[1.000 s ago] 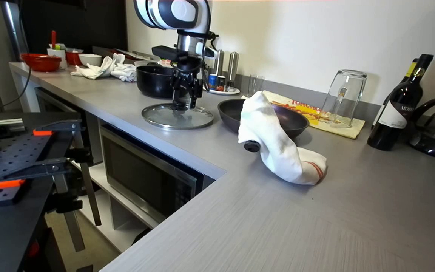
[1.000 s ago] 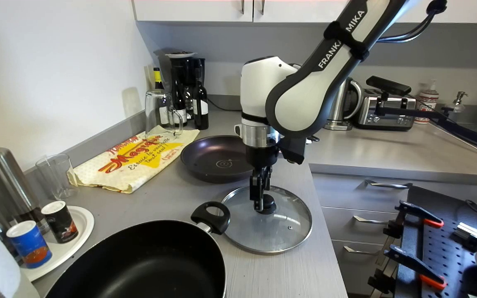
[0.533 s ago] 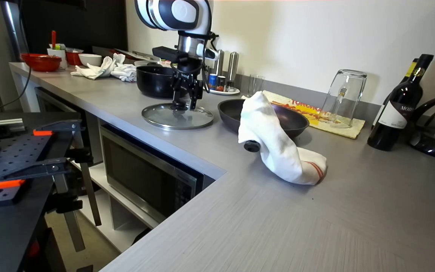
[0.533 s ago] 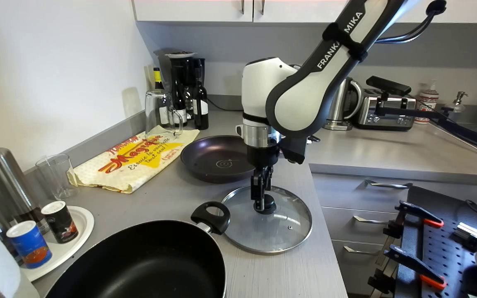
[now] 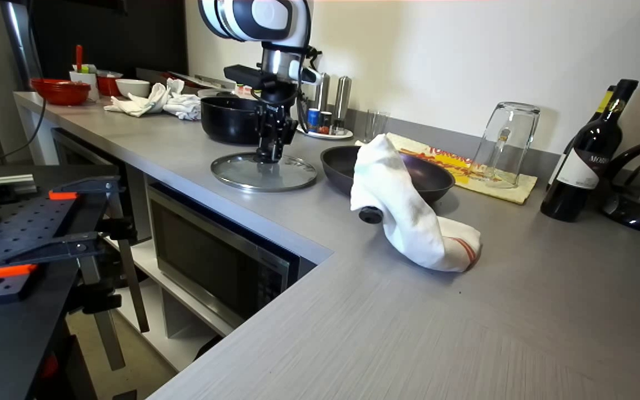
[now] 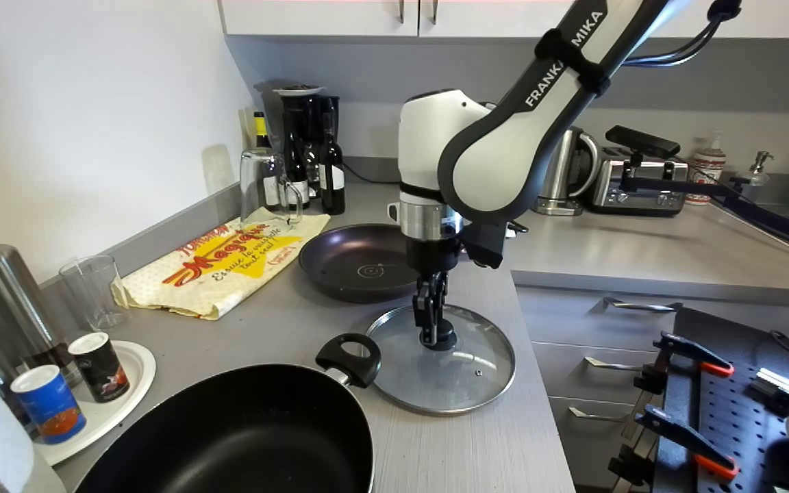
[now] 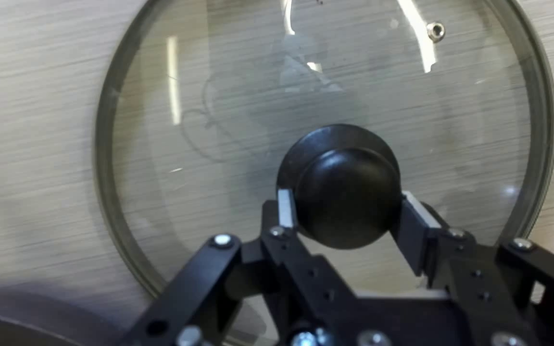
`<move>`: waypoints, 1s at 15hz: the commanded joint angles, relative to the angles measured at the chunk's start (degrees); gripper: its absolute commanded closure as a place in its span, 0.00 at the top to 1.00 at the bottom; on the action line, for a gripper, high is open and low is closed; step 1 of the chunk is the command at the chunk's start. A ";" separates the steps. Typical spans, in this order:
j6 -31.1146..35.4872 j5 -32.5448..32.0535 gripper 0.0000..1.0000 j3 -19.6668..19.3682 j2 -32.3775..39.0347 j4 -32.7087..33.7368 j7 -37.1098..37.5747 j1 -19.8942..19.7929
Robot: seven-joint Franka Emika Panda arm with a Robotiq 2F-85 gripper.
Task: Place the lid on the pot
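Note:
The lid, a clear glass disc with a metal rim, lies flat on the counter, seen in both exterior views. At its centre is a black knob. My gripper points straight down with a finger on either side of this knob, its pads against it: shut on the lid by its knob. The pot is wide and black, and stands uncovered beside the lid. An exterior view shows its bare inside and its looped handle close to the lid's rim.
A dark frying pan sits on another side of the lid, a white cloth draped over its handle. Shakers stand on a white plate near the wall. The counter's front edge runs close past the lid.
The fingers have come together onto the knob. The lid has shifted a little on the counter, away from the pot, and the arm's wrist stands at about the same height.

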 commanded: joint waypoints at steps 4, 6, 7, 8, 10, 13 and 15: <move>0.06 1.40 0.25 0.27 -0.77 -0.80 -1.45 0.06; -0.26 1.05 0.25 0.11 -1.74 -1.39 -0.94 0.31; -0.51 0.87 0.25 0.01 -2.23 -1.67 -0.55 0.49; -0.90 0.41 0.25 -0.18 -3.27 -2.35 0.09 0.88; -1.74 -0.01 0.25 -0.24 -5.42 -3.83 0.95 1.48; -2.13 -1.21 0.25 -0.48 -8.11 -5.83 2.13 2.57; -2.38 -1.66 0.25 -0.36 -9.97 -6.97 2.56 3.08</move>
